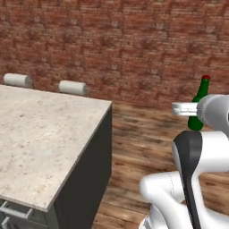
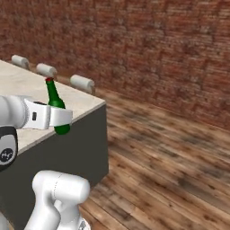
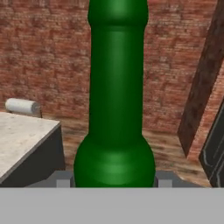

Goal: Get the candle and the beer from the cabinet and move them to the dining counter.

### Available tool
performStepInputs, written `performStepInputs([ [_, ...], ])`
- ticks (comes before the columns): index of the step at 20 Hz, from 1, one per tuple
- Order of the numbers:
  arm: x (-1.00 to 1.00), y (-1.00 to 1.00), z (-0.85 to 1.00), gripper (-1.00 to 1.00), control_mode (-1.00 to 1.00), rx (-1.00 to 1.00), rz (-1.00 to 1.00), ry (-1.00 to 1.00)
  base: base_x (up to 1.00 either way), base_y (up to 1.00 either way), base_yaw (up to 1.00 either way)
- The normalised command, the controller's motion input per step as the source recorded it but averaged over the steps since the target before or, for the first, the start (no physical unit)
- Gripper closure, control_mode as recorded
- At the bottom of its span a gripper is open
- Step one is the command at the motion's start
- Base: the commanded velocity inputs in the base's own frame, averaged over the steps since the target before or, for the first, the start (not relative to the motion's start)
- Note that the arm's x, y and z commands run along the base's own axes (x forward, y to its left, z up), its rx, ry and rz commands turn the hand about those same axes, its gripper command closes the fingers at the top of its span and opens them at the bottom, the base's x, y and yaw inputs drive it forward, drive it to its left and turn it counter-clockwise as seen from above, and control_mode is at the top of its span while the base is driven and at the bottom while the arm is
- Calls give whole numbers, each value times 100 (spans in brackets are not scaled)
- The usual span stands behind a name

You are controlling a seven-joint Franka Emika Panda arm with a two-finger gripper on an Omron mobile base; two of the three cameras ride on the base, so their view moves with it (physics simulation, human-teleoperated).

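Beer [image 2: 55, 103] clamped in gripper [image 2: 63, 117], upright, off the counter [image 1: 40, 134] corner, over floor.
Carry level over the top, lower until base seats well inside the edge, then release.

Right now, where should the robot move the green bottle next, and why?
Probably carry it sideways over the beige speckled stone counter. The pincer grips the dark green glass bottle with the red cap upright, and in the left base view it hangs above the wooden floor, beside the counter's edge.
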Motion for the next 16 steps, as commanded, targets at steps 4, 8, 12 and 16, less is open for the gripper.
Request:
performStepInputs([
  [4,0,0,0,100,100,0,0,0,33,-50,47],
  [8,0,0,0,100,100,0,0,0,33,-50,47],
  [12,0,0,0,100,100,0,0,0,36,-48,48],
  [16,0,0,0,100,100,0,0,0,38,-46,49],
])
